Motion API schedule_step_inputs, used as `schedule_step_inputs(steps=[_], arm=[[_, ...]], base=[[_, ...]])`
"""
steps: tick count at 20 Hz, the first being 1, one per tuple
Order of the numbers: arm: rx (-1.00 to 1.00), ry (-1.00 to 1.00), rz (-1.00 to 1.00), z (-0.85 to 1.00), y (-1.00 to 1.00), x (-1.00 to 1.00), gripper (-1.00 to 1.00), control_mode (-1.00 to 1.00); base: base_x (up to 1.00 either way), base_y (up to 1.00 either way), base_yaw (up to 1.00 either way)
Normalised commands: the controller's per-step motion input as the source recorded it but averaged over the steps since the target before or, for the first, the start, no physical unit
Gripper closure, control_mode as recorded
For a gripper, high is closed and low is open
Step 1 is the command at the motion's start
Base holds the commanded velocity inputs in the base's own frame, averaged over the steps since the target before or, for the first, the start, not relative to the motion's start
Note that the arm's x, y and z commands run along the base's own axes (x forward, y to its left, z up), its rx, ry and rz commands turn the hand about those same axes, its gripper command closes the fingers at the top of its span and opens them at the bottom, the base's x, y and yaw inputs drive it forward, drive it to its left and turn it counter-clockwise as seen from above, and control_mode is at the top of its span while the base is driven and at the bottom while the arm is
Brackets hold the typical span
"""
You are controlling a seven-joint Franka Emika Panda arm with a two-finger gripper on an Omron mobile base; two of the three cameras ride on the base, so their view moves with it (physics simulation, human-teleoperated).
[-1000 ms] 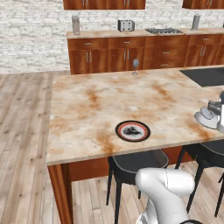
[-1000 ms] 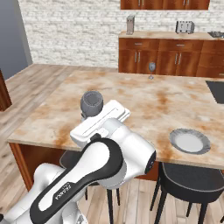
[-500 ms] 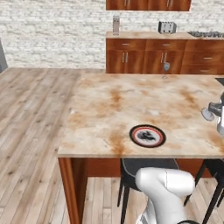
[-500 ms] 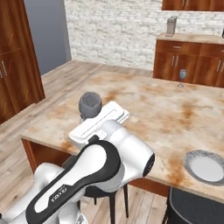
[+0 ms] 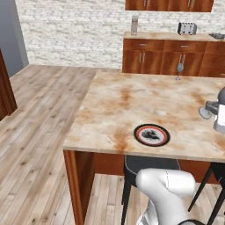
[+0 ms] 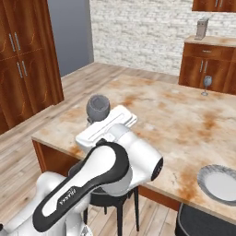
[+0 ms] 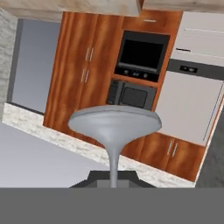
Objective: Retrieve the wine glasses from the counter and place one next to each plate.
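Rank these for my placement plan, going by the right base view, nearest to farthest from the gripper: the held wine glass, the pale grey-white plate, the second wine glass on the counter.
1. Held greyish-blue wine glass, clamped in the gripper.
2. Pale grey-white round plate, at the counter's near right edge.
3. Second clear stemmed wine glass, upright at the far right edge of the counter.

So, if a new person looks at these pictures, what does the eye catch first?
First, the big white arm with a wine glass held in its claw above the counter. Then the red-and-black plate near the counter's front edge, and a second glass standing alone at the far edge.
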Motion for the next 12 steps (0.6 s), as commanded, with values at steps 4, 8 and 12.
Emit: schedule_step_inputs(steps=[4, 8, 12], arm=[[-0.04, 0.02, 0.00, -0.29, -0.36, 0.67, 1.00, -1.00], [-0.21, -0.02, 0.00, -0.53, -0.24, 0.36, 1.00, -1.00], [-0.21, 0.07, 0.00, -0.56, -0.32, 0.47, 1.00, -1.00]], base=[[0.00, 0.00, 0.00], [0.00, 0.00, 0.00], [0.00, 0.00, 0.00]])
